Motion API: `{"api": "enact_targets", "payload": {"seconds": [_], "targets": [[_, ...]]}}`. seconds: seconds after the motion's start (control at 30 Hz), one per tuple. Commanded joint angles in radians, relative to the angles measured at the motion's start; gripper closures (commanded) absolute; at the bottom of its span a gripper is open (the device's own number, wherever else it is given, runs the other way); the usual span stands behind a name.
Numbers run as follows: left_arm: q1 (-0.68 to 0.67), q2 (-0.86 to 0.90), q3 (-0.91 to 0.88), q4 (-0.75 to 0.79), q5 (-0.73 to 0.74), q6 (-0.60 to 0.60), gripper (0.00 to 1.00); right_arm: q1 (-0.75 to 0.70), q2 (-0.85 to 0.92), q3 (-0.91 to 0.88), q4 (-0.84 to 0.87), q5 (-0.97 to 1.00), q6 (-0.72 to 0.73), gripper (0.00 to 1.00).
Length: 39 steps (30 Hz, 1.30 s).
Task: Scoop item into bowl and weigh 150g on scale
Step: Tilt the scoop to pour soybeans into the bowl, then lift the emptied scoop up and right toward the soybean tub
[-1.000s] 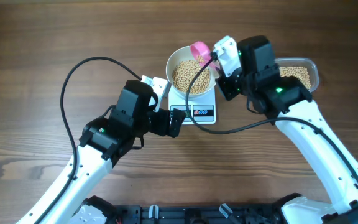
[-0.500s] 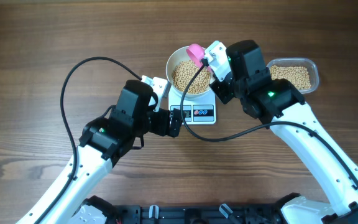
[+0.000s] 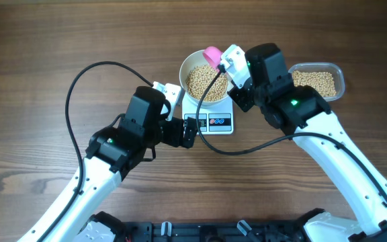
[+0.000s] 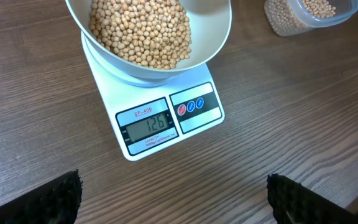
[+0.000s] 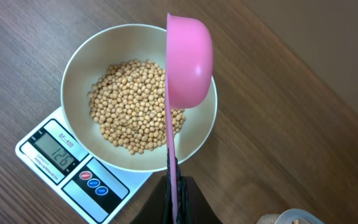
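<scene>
Right tool clamped on the handle of pink scoop. The scoop is tipped on edge just ahead of the tool, over bowl; its inside is hidden. Step: topping up. Scale display reads 126, short of target. Best bet is small loads, tipped slowly while watching the readout, keeping the scoop off the rim. Left tool jaws wide apart, empty, with scale and bowl just ahead. Beans small, round, pale tan, heaped in the bowl under the scoop. More in clear tub beside the right tool.
</scene>
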Motion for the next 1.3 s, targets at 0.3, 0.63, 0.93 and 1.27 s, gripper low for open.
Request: {"api": "enact_targets", "payload": {"seconds": [0.3, 0.63, 0.93, 1.27], "targets": [[-0.004, 0.002, -0.001, 0.000, -0.006, 0.019, 0.00, -0.032, -0.026, 0.010, -0.126, -0.051, 0.336, 0.96], [-0.004, 0.002, -0.001, 0.000, -0.006, 0.019, 0.00, -0.264, -0.151, 0.015, -0.015, -0.352, 0.490, 0.96], [-0.004, 0.002, -0.001, 0.000, -0.006, 0.019, 0.00, -0.548, -0.221, 0.015, -0.035, -0.356, 0.431, 0.96], [-0.004, 0.002, -0.001, 0.000, -0.006, 0.019, 0.00, -0.727, -0.130, 0.015, -0.266, -0.186, 0.146, 0.96]]}}
